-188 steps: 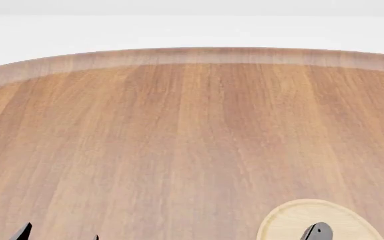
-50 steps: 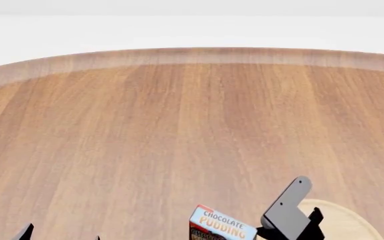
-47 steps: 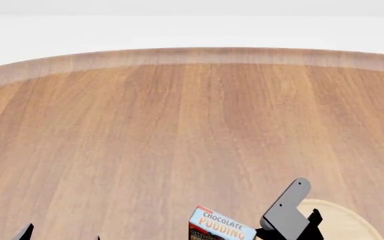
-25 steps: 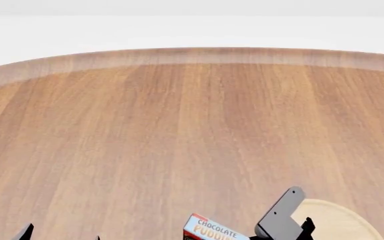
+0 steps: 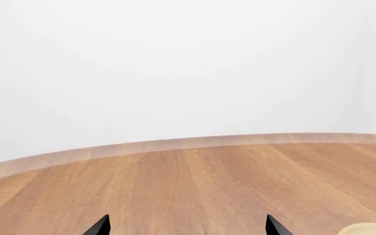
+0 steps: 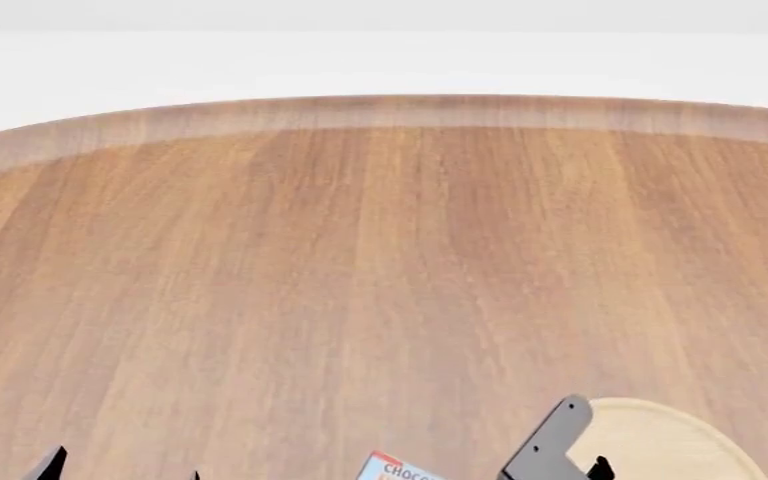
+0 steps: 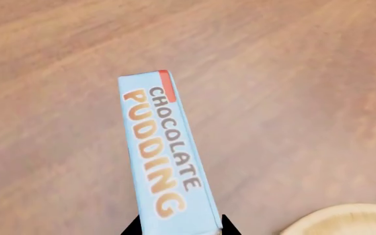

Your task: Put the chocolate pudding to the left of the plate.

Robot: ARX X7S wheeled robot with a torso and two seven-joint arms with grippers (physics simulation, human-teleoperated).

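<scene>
At bottom centre of right wrist view, right gripper fingertips clamping chocolate pudding; plate lying at lower right.

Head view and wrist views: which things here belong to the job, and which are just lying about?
Job:
- chocolate pudding, clamped in the right gripper
- plate

Not part of it:
- table, only the work surface
- left gripper, open and empty

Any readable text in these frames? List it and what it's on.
"CHOCOLATE PUDDING": on the light blue top of the chocolate pudding carton, right wrist view.
"CHOC": partial, same carton, cut off by the bottom edge of the head view.
Nothing else carries text: table and plate are unmarked.
</scene>
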